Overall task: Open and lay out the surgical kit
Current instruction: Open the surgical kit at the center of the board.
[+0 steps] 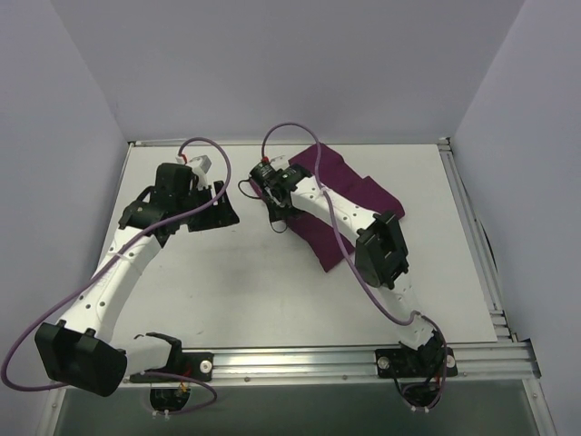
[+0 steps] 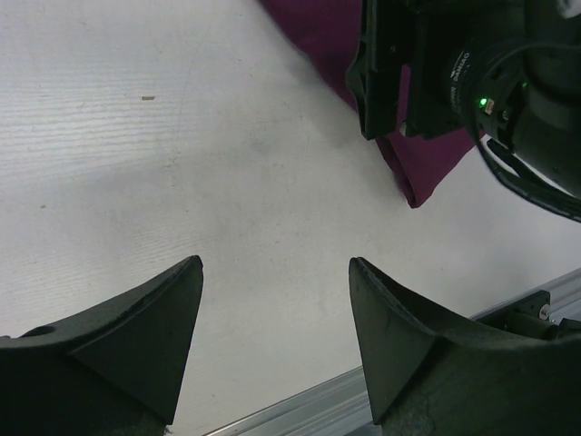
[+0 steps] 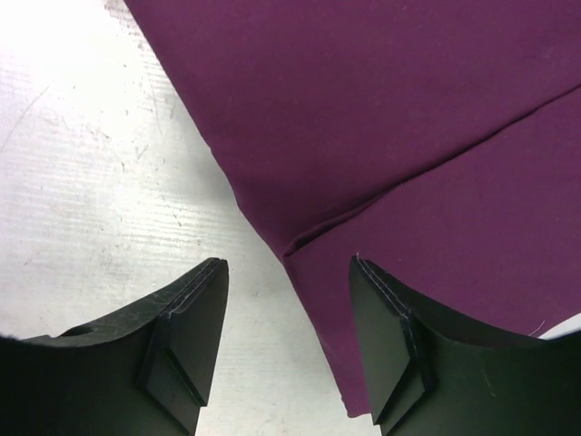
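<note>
While the right tool [image 3: 289, 263] hangs over the edge of the dark purple folded cloth wrap [image 3: 390, 118], its fingers are spread wide and pinch nothing. One finger [image 3: 408, 363] is over cloth, the other finger [image 3: 172, 354] over the bare white surface [image 3: 82, 182]. The cloth edge runs diagonally through the gap between them. Can't tell if the fingertips touch the cloth or the surface. Ahead of this tool the cloth lies flat. One fold line [image 3: 436, 173] starts at the edge just ahead of the gap and runs off to one side, one layer overlapping the other.

Left tool [image 2: 275, 263] is also spread wide, with nothing between its fingers, over bare surface only. The cloth is ahead of it and off to one side, well apart from its fingers, with a rounded cloth corner pointing back toward it. The black wrist camera housing [image 2: 481, 100] of the right arm, with a small green light, is ahead of the left tool on that same side, over the cloth. A silver aluminium rail [image 2: 536, 304] shows just beside one finger.

Top view: the cloth is a long folded strip lying diagonally on the surface, partly under the white forearm [image 1: 331, 204] of the right arm. The two tools are near each other, apart, the left one beside the cloth and not over it.
</note>
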